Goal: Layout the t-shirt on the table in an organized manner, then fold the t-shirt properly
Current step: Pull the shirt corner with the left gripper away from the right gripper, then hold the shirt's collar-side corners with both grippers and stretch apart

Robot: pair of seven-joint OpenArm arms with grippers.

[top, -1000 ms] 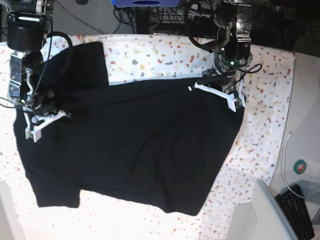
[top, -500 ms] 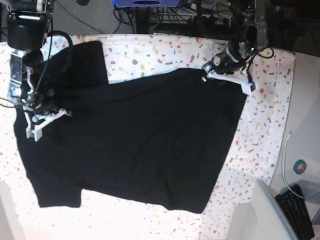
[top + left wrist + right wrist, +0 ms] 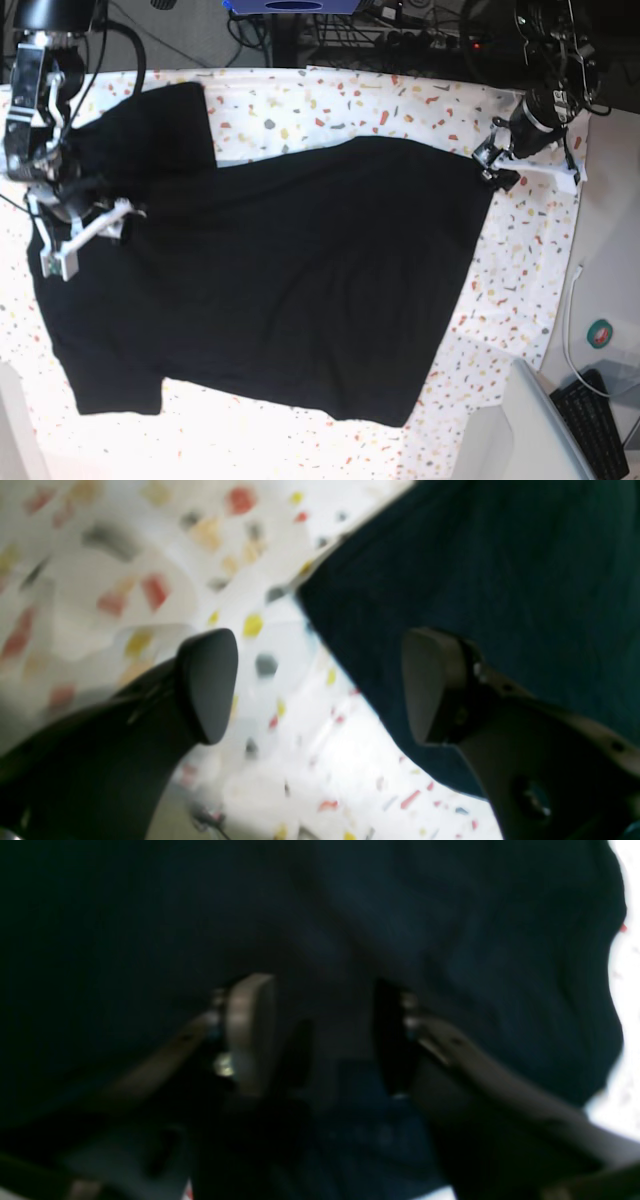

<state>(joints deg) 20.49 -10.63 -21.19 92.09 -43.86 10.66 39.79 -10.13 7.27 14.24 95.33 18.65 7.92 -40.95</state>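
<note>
Black t-shirt (image 3: 290,270) spread flat on the speckled table (image 3: 330,105), ready for folding. Left gripper (image 3: 320,685), jaws apart and empty, hangs beside the hem; right gripper (image 3: 325,1035), jaws apart, hovers over the cloth, nothing visibly pinched

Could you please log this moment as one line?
t-shirt: flat on table | left gripper: open, off hem | right gripper: open over cloth
</note>
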